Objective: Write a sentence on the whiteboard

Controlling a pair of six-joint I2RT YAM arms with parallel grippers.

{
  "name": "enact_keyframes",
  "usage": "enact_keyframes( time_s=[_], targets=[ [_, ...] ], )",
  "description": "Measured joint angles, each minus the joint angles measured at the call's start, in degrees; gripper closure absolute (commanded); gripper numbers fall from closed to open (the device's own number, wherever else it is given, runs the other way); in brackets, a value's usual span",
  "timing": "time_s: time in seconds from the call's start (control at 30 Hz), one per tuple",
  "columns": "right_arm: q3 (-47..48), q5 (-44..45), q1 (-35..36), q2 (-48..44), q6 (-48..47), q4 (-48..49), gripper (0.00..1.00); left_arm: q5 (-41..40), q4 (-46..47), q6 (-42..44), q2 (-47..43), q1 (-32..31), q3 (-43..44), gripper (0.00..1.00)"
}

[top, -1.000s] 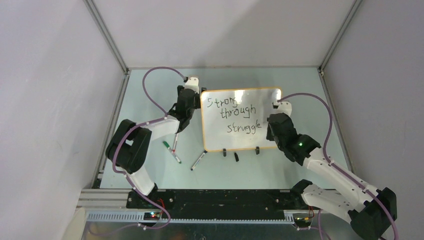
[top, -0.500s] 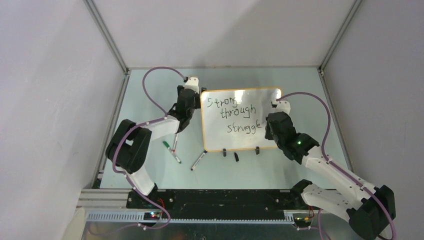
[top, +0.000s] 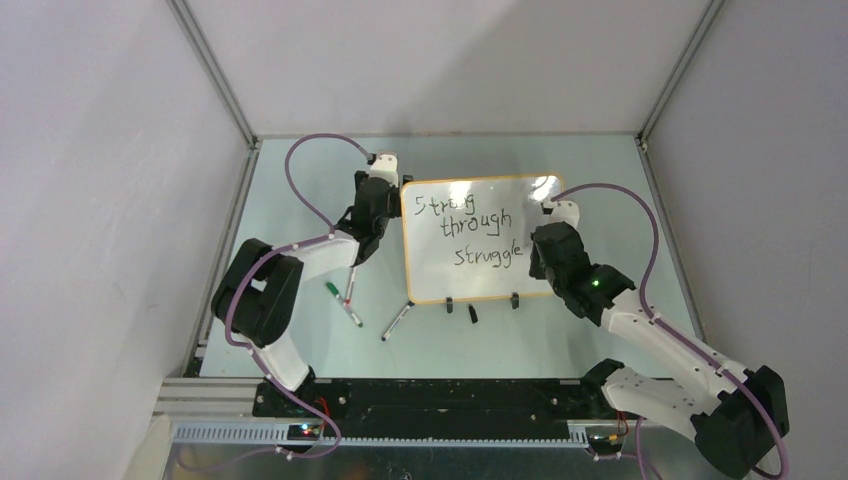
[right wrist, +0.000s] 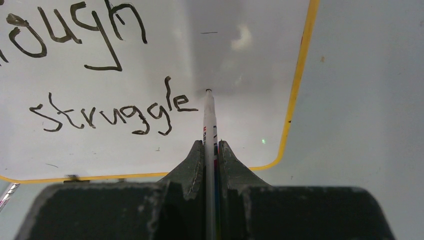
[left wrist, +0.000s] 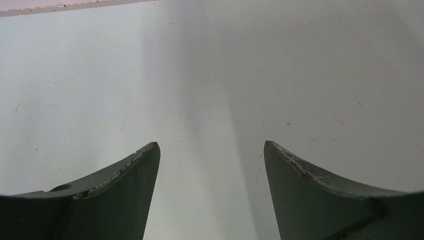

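The whiteboard (top: pixel 450 282), white with an orange-yellow rim, lies in the middle of the table. The sentence (top: pixel 470 222) on it reads "Strong through struggle" in three staggered black lines. My right gripper (right wrist: pixel 210 143) is shut on a thin white marker (right wrist: pixel 209 117). The marker's tip is at the board (right wrist: pixel 250 55), just right of the last "e" of "struggle" (right wrist: pixel 110 114). From above, the right gripper (top: pixel 548 238) hangs over the board's right side. My left gripper (left wrist: pixel 211 145) is open with nothing between its fingers, above bare table beside the board's top left corner (top: pixel 385 172).
Three loose markers (top: pixel 350 306) (top: pixel 397 321), one with a green cap (top: pixel 331 290), lie left of the board's near edge. A small black cap (top: pixel 472 313) lies between the two black clip feet (top: pixel 449 303). Grey walls close in the table.
The right arm has edged slightly left and farther onto the board with the marker. The lettering looks the same. The left arm has not moved.
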Motion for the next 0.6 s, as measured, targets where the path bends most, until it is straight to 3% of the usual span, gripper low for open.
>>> enact_keyframes(
  time_s=[0.6],
  targets=[
    [0.0, -2.7, -0.5, 0.2, -0.8, 0.3, 1.0, 0.0, 0.0, 0.0, 0.0, 0.0, 0.0, 0.18]
  ],
)
